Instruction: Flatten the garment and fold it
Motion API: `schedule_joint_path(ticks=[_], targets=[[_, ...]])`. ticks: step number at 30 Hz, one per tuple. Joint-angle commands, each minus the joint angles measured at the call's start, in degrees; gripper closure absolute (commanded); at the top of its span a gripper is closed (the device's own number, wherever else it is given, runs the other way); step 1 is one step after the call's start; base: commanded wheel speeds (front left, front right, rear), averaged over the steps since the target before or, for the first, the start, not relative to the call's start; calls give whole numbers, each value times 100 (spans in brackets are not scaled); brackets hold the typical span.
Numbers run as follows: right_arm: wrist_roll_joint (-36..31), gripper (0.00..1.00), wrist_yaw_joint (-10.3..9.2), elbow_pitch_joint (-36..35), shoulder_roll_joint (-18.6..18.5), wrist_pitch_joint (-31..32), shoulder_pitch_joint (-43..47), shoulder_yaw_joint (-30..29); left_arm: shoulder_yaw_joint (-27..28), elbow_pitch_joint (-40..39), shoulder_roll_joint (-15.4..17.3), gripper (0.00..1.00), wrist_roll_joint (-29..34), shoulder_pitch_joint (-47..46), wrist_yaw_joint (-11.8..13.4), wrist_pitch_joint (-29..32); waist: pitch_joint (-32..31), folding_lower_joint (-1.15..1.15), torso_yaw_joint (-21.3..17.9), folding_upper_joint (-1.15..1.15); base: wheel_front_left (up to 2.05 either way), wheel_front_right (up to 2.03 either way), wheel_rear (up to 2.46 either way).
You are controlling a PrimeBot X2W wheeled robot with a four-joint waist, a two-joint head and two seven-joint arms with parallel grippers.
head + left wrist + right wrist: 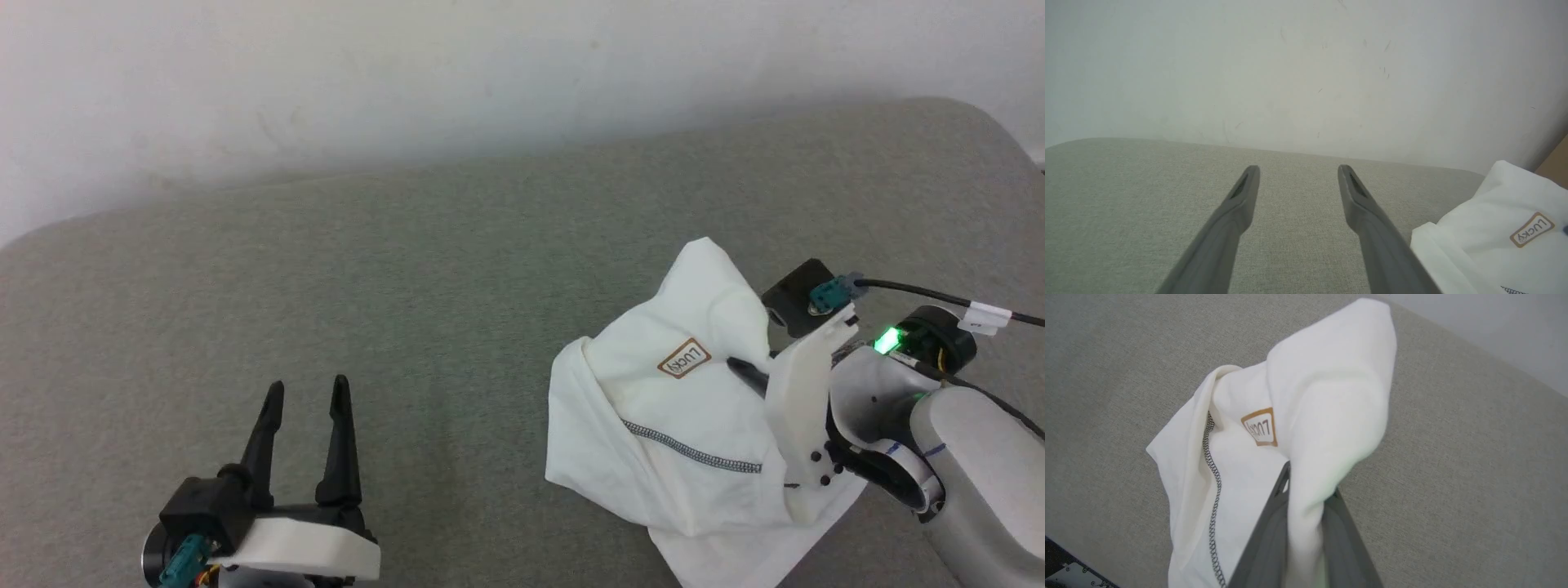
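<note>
The right hand (1308, 488) pinches a raised fold of the garment (1327, 388) between its fingers. The white cloth lies crumpled on the grey padded surface (408, 269) at the robot's right, brown logo (684, 358) up. The left hand (306, 388) is spread, well apart from it.

A grey-green fabric cushion (408, 269) meets a scuffed white wall (326, 65).
</note>
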Motion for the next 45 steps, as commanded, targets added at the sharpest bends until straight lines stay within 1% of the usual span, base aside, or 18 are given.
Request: schedule_joint_path(ticks=[1,4,7,11,14,18,22,24,25,26,27,30,34,36,39,40,42,45], targets=[[-18,100,-5,-14,-25,15,46,-38,18,-38,18,0,60,-42,-38,-28,386,0,-757,0,0,0,0],[-52,100,-5,142,-87,-86,37,-240,13,-152,133,0,131,-215,-108,-28,714,0,-1150,0,0,0,0],[-111,100,-5,455,-111,-383,-18,-552,-2,-311,270,0,201,-445,-159,10,1120,0,-1452,0,0,0,0],[-200,100,-5,1040,-91,-892,-155,-998,-67,-570,434,0,299,-775,-228,168,1667,0,-1648,0,0,0,0],[-315,100,-5,1531,-127,-1360,-325,-1337,-139,-747,548,0,366,-1035,-301,312,2055,0,-1636,0,0,0,0],[-517,100,-5,2229,-236,-2008,-577,-1860,-212,-890,668,0,425,-1330,-384,434,2439,0,-1498,0,0,0,0],[-786,100,-5,2801,-277,-2599,-813,-2329,-223,-950,735,0,422,-1512,-421,471,2661,0,-1352,0,0,0,0],[-822,100,-5,3056,-209,-2869,-925,-2577,-213,-935,713,0,349,-1559,-431,464,2703,0,-1302,0,0,0,0],[-877,77,-5,3120,-179,-3075,-993,-2647,-199,-918,711,0,322,-1571,-430,453,2711,0,-1285,0,0,0,0],[-938,51,-5,3174,-150,-3315,-1053,-2713,-188,-898,722,0,321,-1580,-426,440,2713,0,-1268,0,0,0,0],[-1002,0,-5,3271,-124,-3470,-1085,-2758,-179,-873,717,0,304,-1589,-421,421,2704,0,-1248,0,0,0,0],[-1230,0,-5,3567,-93,-3919,-1149,-2829,-186,-786,699,0,274,-1611,-421,361,2621,0,-1180,0,0,0,0],[-1513,0,-5,3909,-48,-4341,-1096,-3024,-223,-637,648,0,239,-1613,-428,264,2374,0,-1081,0,0,0,0],[-1784,0,-5,4034,-171,-4533,-984,-3199,-276,-539,583,0,221,-1615,-433,209,2212,0,-982,0,0,0,0],[-2149,0,-5,4092,-215,-4806,-756,-3533,-311,-410,479,0,162,-1586,-432,136,1975,0,-826,0,0,0,0],[-2252,0,-5,4058,-180,-4871,-648,-3629,-314,-356,449,0,152,-1571,-425,111,1872,0,-754,0,0,0,0],[-2346,0,-5,3913,8,-4908,-412,-3715,-272,-264,385,0,105,-1495,-386,70,1666,0,-656,0,0,0,0],[-2404,0,-5,3476,309,-4962,-16,-3699,-107,-161,300,0,14,-1305,-265,22,1329,0,-525,0,0,0,0]])
